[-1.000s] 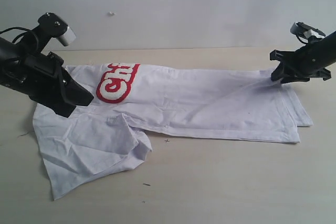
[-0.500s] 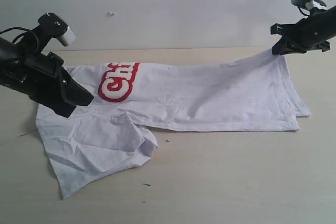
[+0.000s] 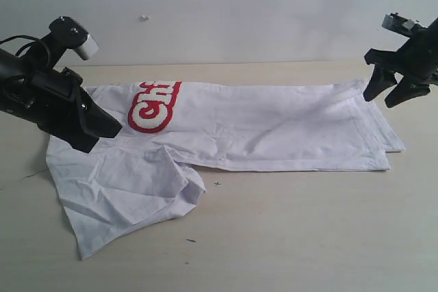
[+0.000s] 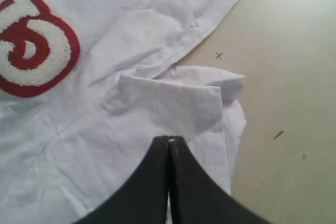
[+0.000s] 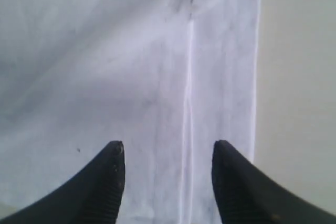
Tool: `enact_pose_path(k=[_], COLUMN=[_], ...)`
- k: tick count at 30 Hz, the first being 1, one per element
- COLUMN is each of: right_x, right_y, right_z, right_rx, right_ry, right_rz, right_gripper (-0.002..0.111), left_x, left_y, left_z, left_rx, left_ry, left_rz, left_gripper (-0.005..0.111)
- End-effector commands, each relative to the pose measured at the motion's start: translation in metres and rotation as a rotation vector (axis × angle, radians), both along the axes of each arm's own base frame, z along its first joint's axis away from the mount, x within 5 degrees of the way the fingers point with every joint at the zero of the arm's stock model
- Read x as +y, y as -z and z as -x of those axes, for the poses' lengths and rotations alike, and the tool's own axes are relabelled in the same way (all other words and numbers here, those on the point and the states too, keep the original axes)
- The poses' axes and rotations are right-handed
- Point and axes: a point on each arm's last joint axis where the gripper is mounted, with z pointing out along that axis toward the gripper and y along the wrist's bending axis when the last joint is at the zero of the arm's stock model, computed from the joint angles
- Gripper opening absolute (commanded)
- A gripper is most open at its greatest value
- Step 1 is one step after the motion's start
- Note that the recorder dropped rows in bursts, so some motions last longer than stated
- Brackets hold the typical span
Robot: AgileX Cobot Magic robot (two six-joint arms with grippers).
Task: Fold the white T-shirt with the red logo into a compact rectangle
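Lying stretched across the table [image 3: 287, 237], the white T-shirt [image 3: 274, 131] is found doubled lengthwise into a long band. The red logo [image 3: 154, 106] is half hidden by the fold, so that only its first letters are shown near the left end. Most of the band is smoothed flat, which is judged to be the reason for an arm at each end: one end can be anchored while the other is drawn taut.

The left gripper [image 3: 116, 128] is shut, its jaws pressed tip to tip over the rumpled sleeve [image 4: 173, 103] (whether a pinch of cloth is caught between them cannot be told, as none is seen in the wrist view). It is held well above that end. The right gripper [image 3: 385, 95] is held open above the hem [image 5: 189, 77] end, with nothing between its jaws and the cloth lying flat beneath.

At the near left the sleeve side is crumpled and spread beyond the band, so a compact rectangle is not yet reached. That loose part is judged to need tucking in before the band is folded across its length.
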Motion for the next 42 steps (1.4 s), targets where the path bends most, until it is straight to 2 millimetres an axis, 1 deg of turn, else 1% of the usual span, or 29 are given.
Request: enact_pose_path(k=[1, 4, 6, 8, 10, 13, 14, 15, 18, 21, 22, 23, 24, 26, 30, 33, 35, 37, 39, 42], right_x=[0.007, 0.014, 0.021, 0.022, 0.018, 0.020, 0.024, 0.026, 0.028, 0.028, 0.028, 0.028, 0.028, 0.028, 0.025, 0.019, 0.011, 0.000, -0.008, -0.018], right_y=[0.007, 0.018, 0.031, 0.040, 0.046, 0.045, 0.046, 0.052, 0.062, 0.064, 0.062, 0.053, 0.041, 0.026, -0.011, -0.033, -0.039, -0.037, -0.033, -0.020], right_z=[0.034, 0.050, 0.066, 0.072, 0.074, 0.068, 0.066, 0.066, 0.071, 0.072, 0.072, 0.071, 0.070, 0.070, 0.063, 0.058, 0.056, 0.056, 0.054, 0.049], right_rx=[0.093, 0.120, 0.153, 0.176, 0.179, 0.130, 0.102, 0.120, 0.179, 0.197, 0.193, 0.170, 0.139, 0.093, -0.025, -0.129, -0.173, -0.169, -0.170, -0.179], right_ry=[-0.031, -0.041, -0.053, -0.053, -0.034, -0.008, -0.017, -0.024, -0.042, -0.051, -0.053, -0.054, -0.058, -0.077, -0.076, -0.063, -0.069, -0.057, -0.053, -0.081], right_rz=[-0.051, -0.077, -0.086, -0.074, -0.019, -0.039, -0.084, -0.121, -0.144, -0.151, -0.151, -0.144, -0.135, -0.116, -0.064, 0.029, 0.140, 0.255, 0.349, 0.445], right_gripper=[0.049, 0.049, 0.049, 0.049, 0.049, 0.049, 0.047, 0.043, 0.033, 0.020, 0.014, 0.001, 0.000, 0.000, 0.000, 0.000, 0.000, 0.000, 0.000, 0.000], left_x=[-0.001, -0.001, -0.001, -0.002, -0.002, -0.002, -0.002, -0.002, -0.002, -0.002, -0.002, -0.002, -0.002, -0.002, -0.002, -0.002, -0.002, -0.002, -0.002, -0.002], left_y=[-0.003, -0.003, -0.003, -0.003, -0.003, -0.003, -0.003, -0.003, -0.003, -0.003, -0.003, -0.003, -0.003, -0.003, -0.003, -0.003, -0.003, -0.003, -0.003, -0.003], left_z=[0.001, 0.001, 0.001, 0.002, 0.002, 0.002, 0.002, 0.002, 0.002, 0.002, 0.002, 0.002, 0.002, 0.002, 0.002, 0.002, 0.002, 0.002, 0.002, 0.002], left_rx=[-0.014, -0.014, -0.012, -0.007, -0.006, -0.006, -0.007, -0.007, -0.006, -0.004, -0.004, -0.004, -0.004, -0.004, -0.004, -0.004, -0.004, -0.004, -0.007, -0.007], left_ry=[0.001, 0.001, 0.004, 0.007, 0.009, 0.008, 0.006, 0.006, 0.008, 0.009, 0.009, 0.009, 0.009, 0.009, 0.009, 0.009, 0.009, 0.009, 0.006, 0.006], left_rz=[0.005, 0.005, 0.006, 0.007, 0.007, 0.009, 0.008, 0.008, 0.009, 0.009, 0.009, 0.009, 0.009, 0.009, 0.009, 0.009, 0.009, 0.009, 0.008, 0.008], left_gripper=[0.000, 0.000, 0.000, 0.000, 0.000, 0.000, 0.000, 0.000, 0.000, 0.000, 0.000, 0.000, 0.000, 0.000, 0.000, 0.000, 0.000, 0.000, 0.000, 0.000])
